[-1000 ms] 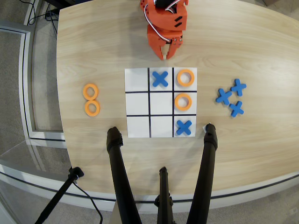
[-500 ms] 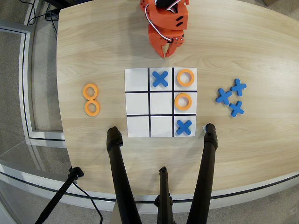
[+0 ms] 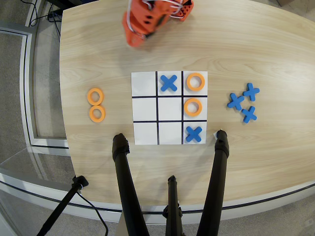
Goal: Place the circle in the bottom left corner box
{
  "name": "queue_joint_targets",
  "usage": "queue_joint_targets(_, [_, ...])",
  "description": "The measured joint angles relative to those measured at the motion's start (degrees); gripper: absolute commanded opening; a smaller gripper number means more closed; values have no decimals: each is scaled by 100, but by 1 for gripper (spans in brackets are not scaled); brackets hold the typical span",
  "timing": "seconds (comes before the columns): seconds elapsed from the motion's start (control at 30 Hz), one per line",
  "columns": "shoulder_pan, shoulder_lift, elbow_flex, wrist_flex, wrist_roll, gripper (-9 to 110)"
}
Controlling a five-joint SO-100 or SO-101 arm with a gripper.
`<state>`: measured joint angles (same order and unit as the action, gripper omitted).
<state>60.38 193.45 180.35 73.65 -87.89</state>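
Observation:
Two loose orange rings lie on the wooden table left of the board, one [image 3: 95,96] just behind the other [image 3: 97,113]. The white 3x3 board has an empty bottom left corner cell [image 3: 145,132] in the overhead view. Two more orange rings sit in the top right cell [image 3: 195,81] and the middle right cell [image 3: 193,107]. Blue X pieces sit in the top middle cell [image 3: 169,83] and the bottom right cell [image 3: 194,133]. My orange arm is folded at the table's far edge. Its gripper [image 3: 134,37] is blurred, well away from the rings and holds nothing visible.
Three spare blue X pieces [image 3: 243,102] lie right of the board. Black tripod legs [image 3: 123,177] [image 3: 219,172] reach up from the near edge and end just in front of the board. The table edge curves along the left and the near side.

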Motion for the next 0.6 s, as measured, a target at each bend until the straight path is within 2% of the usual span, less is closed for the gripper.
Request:
queue_joint_targets(0.1, [1995, 0, 0, 0, 9, 0])
queue_joint_targets(0.17, [2672, 0, 0, 0, 9, 0])
queue_joint_targets(0.6, [2830, 0, 0, 9, 9, 0])
